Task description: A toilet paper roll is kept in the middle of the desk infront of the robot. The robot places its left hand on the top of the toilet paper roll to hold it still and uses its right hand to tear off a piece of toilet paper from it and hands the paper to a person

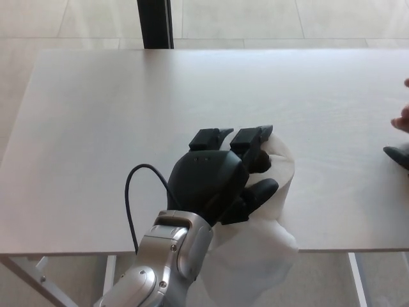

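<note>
A broad, pale wood-grain desk (128, 102) fills the space, light floor tiles (77, 19) and a dark upright post (154, 23) beyond it. The robot's silver forearm (163, 262) rises from the near edge, a thin black cable (131, 192) looping beside it. Its black left hand (214, 182) holds the white toilet paper roll (281, 169) near the desk's front edge, thick fingers (246, 139) curled over it. A loose paper tail (252, 256) hangs off the edge. At far right, a person's fingertips (402, 121) and a dark tip below them, perhaps the right hand; its fingers I cannot tell.
</note>
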Robot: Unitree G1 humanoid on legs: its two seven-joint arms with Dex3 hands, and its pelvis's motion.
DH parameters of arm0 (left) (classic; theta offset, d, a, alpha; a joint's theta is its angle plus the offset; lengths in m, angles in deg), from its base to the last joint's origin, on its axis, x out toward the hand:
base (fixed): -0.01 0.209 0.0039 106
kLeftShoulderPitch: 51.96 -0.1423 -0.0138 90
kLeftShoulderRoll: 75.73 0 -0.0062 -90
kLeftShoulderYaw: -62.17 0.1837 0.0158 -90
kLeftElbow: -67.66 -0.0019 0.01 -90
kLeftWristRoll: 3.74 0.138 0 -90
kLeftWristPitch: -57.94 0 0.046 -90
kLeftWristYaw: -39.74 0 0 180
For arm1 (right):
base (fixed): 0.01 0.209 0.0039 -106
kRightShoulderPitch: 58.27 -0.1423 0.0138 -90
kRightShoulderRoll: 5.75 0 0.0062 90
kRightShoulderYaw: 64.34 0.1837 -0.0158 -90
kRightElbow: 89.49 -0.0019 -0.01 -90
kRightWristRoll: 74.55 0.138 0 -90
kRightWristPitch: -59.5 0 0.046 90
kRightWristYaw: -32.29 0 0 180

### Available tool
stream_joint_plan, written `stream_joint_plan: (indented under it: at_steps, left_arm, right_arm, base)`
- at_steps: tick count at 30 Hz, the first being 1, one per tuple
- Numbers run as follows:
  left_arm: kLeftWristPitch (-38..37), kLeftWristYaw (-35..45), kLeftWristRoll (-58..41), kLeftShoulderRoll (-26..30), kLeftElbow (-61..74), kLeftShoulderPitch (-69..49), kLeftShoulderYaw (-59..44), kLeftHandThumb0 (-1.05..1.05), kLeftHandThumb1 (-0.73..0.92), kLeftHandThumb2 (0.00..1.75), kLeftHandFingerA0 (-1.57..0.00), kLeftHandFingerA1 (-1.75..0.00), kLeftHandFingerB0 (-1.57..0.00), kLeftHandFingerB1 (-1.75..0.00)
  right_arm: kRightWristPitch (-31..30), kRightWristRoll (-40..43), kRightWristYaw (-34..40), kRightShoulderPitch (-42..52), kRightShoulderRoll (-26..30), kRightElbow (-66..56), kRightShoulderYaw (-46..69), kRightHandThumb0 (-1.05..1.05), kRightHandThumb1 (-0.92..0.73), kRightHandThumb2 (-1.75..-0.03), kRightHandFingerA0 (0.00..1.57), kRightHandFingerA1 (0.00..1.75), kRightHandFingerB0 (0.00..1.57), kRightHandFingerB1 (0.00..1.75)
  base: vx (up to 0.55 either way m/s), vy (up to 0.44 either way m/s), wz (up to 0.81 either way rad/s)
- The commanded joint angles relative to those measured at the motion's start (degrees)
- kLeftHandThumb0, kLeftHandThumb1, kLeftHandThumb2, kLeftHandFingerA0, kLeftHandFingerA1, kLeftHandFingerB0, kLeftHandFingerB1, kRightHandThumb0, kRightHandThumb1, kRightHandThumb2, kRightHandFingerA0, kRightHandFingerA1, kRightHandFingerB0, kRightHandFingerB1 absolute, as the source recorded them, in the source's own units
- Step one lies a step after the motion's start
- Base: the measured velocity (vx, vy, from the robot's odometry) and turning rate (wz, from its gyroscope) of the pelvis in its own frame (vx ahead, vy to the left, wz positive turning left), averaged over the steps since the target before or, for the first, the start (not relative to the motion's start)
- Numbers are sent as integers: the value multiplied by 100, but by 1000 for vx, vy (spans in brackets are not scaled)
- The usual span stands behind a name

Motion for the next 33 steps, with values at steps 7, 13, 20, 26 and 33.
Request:
stream_joint_plan:
  at_steps: [7,13,20,26,33]
  left_arm:
    - [-52,672,-114,391,-387,-573,9,-40,79,63,-22,-57,-27,-40]
    - [8,1047,-683,465,476,-453,-934,-53,79,63,-13,-56,-15,-36]
    - [383,1849,-2042,787,1676,218,-3076,-89,66,106,-2,-44,-8,-33]
    - [884,2237,-3406,1006,2496,602,-5077,-76,64,104,-4,-53,0,-27]
    - [1225,2351,-4672,1277,2993,-525,-8132,-77,86,66,-14,-54,-11,-41]
  right_arm:
    - [-432,-686,-760,393,611,-1141,554,-101,-57,-91,0,22,0,0]
    - [-364,-354,-1029,1249,962,-2256,1748,-98,-55,-88,0,24,0,1]
    - [-229,724,-1810,2774,1079,-3496,4376,-91,-50,-86,0,22,0,5]
    - [422,1246,-2486,3801,854,-3598,6261,-95,-54,-88,0,20,8,4]
    - [1300,1736,-2751,5260,217,-2377,8457,-85,-50,-73,0,0,8,30]
  base:
    - [0,0,0]
    - [0,0,0]
    - [0,0,0]
    - [0,0,0]
    - [0,0,0]
